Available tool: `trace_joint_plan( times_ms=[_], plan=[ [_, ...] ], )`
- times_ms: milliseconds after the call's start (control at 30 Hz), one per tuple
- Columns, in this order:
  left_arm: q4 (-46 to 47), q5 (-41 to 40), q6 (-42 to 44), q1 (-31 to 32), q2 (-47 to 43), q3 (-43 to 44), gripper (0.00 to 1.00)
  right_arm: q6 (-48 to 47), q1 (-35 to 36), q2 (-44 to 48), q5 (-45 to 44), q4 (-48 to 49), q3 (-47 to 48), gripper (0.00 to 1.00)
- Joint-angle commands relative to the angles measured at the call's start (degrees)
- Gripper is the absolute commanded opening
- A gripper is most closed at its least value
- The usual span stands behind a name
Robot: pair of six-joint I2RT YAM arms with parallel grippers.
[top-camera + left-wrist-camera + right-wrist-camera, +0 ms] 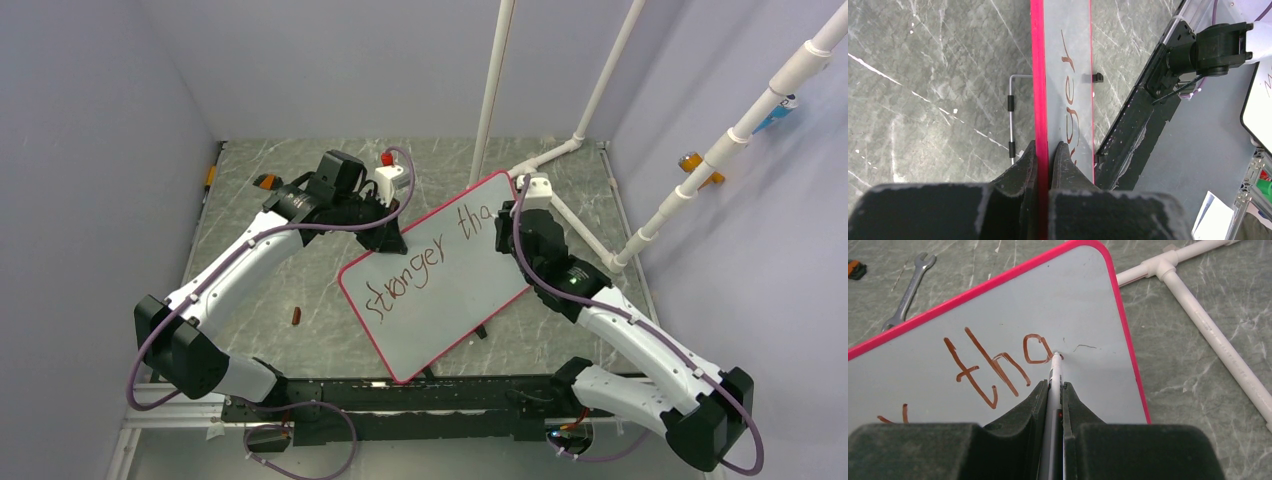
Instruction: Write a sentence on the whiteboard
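Here, on the grey marbled table (260,290), the glossy white pink-rimmed whiteboard (440,320) sat askew, its rim pinched in the closed left hand (1048,150). The right hand (1052,390), clamped on a slim white marker (1055,372), touched the tip just past the last letter of the dark-red sentence (993,367).
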State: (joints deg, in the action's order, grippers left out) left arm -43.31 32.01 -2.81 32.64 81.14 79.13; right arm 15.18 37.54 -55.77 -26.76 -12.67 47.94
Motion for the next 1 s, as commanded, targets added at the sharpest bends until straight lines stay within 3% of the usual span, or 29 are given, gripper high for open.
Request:
trace_joint_plan(
  times_ms=[0,133,500,967],
  plan=[
    [2.6,-11.2,11.7,0.6,-0.4,0.2,0.0,-1.3,0.1,3.6,-0.6,0.0,3.2,0.0],
    [2.7,-10.9,11.7,0.7,-0.6,0.3,0.0,-1.1,-0.7,6.3,2.5,2.3,2.2,0.0],
    [2.6,-11.6,11.8,0.7,-1.1,0.1,0.0,6.7,-13.1,7.7,25.6,9.3,-2.4,0.0],
    [2.7,-11.9,11.8,0.8,-1.3,0.1,0.0,9.5,-16.5,4.8,29.6,12.4,-4.8,0.0]
  ],
)
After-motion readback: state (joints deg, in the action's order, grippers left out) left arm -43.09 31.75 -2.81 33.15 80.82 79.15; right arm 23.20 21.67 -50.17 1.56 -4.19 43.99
